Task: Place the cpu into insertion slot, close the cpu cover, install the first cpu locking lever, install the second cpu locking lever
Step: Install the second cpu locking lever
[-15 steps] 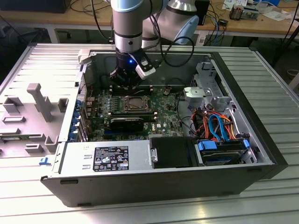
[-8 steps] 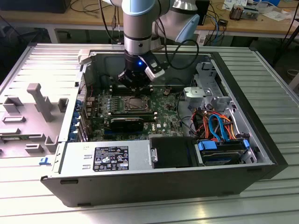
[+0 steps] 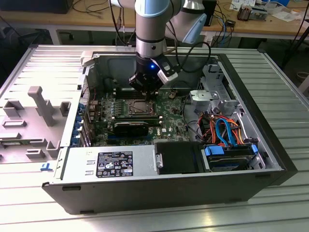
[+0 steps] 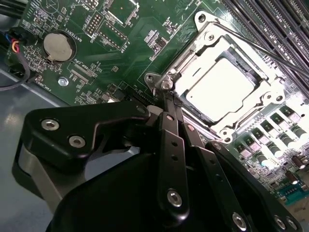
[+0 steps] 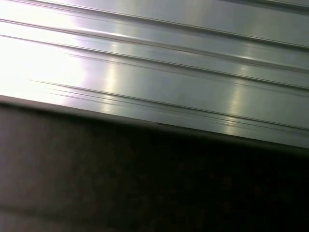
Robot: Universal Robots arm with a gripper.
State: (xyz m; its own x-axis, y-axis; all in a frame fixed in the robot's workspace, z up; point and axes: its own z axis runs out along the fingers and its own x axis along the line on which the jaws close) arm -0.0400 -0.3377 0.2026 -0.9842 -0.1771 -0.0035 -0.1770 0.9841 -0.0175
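- The cpu point(image 4: 219, 87), a pale silver square, lies seated in the insertion slot point(image 4: 263, 113) on the green motherboard point(image 4: 125, 43); the cpu cover point(image 4: 193, 50) frames it, closed down.
- The gripper point(image 4: 166, 99) has its fingers pressed together, tips at the cover's corner beside a thin lever point(image 4: 260, 48).
- A round coin battery point(image 4: 59, 46) sits well apart; black memory slots point(image 4: 270, 24) flank the socket.
- Board print is too small to read.

cpu point(image 4: 219, 87) seated — cpu cover point(image 4: 190, 60) closed
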